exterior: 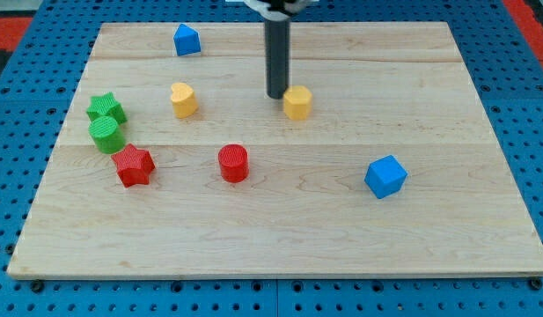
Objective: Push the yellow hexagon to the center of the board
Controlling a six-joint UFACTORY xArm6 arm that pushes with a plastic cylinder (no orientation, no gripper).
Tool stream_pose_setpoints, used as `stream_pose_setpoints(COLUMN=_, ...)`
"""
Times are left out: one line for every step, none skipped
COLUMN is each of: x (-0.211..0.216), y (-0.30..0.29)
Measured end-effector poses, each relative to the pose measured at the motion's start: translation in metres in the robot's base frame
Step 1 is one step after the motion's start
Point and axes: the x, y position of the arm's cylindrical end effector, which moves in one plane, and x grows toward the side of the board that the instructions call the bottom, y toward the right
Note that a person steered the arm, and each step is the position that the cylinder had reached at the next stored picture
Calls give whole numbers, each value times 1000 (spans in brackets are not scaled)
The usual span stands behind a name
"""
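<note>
While my tip (277, 96) sits just beside the small yellow hexagon block (297, 102), at about its ten o'clock and seemingly touching, the rod carries nothing and can only push. The hexagon lies slightly toward twelve o'clock of the pale wooden board's (429, 238) middle, so I judge a short shove toward six o'clock remains. A blue pegboard table (535, 106) surrounds the board.

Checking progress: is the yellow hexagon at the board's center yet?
Not yet: yellow hexagon sits above center, my tip at its upper left.
</note>
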Motion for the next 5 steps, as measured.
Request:
stream_pose_setpoints(x=-6, y=15)
stream_pose_setpoints(x=-25, y=25)
stream_pose_setpoints(x=8, y=15)
stream_pose_setpoints(x=25, y=2)
stream_pose_setpoints(x=-1, y=4)
